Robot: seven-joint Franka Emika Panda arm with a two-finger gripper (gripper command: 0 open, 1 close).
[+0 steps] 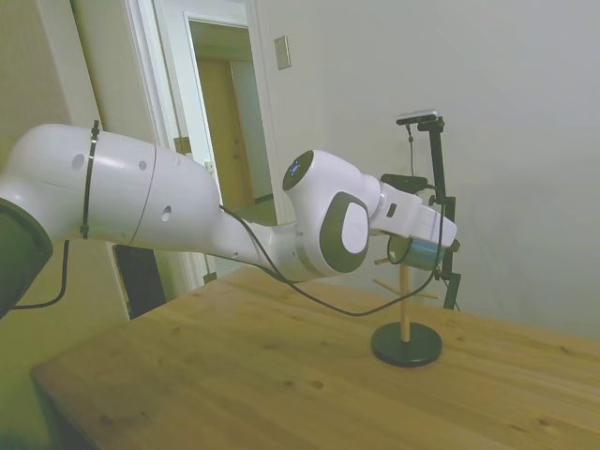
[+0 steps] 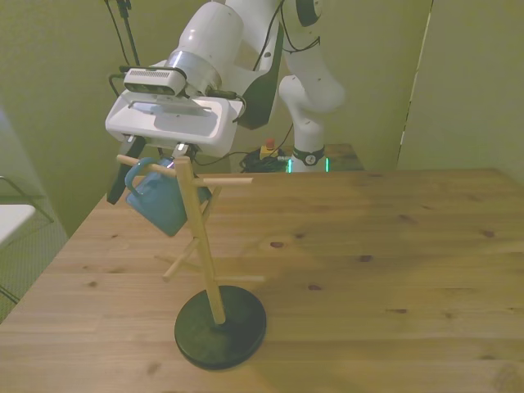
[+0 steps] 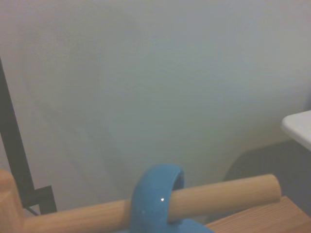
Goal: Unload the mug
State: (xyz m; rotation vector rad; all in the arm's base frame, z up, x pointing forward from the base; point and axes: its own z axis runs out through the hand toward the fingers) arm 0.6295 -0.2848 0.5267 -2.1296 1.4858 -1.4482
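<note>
While the knotty wooden counter (image 2: 393, 270) sits before pale walls and an open doorway (image 1: 225, 131), the mug (image 2: 160, 201) hangs by its handle on the rack (image 2: 205, 246)'s upper peg, tilted with its mouth seemingly toward the arm, the fingers (image 2: 135, 149) straddling it, grip unclear.

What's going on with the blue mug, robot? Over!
Gripper up at the rack's top, fingers unclear. Light-blue enamel mug hanging tilted, handle looped over a wooden peg. Wooden rack on round dark base; peg end blocks a straight lift.
</note>
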